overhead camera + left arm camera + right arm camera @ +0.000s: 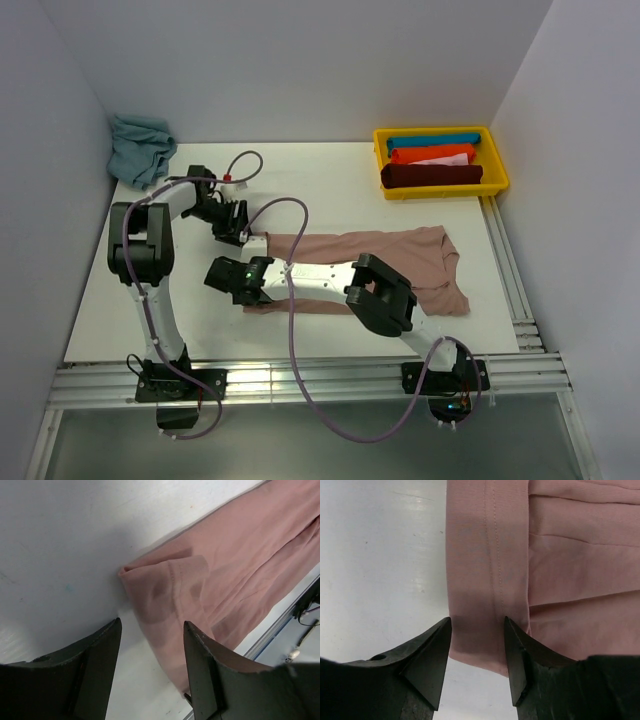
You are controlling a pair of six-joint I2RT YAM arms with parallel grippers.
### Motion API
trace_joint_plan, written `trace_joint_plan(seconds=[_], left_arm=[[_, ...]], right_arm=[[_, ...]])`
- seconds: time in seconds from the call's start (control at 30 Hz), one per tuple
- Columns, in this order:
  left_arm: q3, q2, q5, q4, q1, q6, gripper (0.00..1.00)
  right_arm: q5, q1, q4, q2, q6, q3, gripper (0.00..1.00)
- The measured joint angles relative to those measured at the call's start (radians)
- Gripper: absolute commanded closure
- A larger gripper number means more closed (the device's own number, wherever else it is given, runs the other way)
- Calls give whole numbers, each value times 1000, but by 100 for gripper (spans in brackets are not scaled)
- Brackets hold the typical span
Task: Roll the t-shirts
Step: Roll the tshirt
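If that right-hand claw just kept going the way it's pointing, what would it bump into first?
Most likely the folded hem of the pink t-shirt, lying flat just ahead of the open right gripper, with the table underneath.

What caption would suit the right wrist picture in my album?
Right gripper, jaws apart, poised over the folded hem of a pink t-shirt on a white table.

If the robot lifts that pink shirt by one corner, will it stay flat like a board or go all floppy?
Probably floppy: the pink shirt lies in soft folds, so it would likely droop. It looks thin, so probably light too. Pushed along the table, it would likely bunch up rather than slide, like its crumpled corner.
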Motion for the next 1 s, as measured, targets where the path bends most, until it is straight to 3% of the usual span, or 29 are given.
trace_joint_plan(seconds=[0.17, 0.3, 1.0], left_arm=[[-39, -8, 25, 61, 0, -32, 49], [-112, -57, -13, 150, -7, -69, 49], [-311, -211, -409, 521, -82, -174, 57]], right_arm=[[5, 6, -16, 0, 2, 2, 44], [5, 14, -23, 0, 3, 4, 43], [27, 35, -80, 57, 6, 58, 44]])
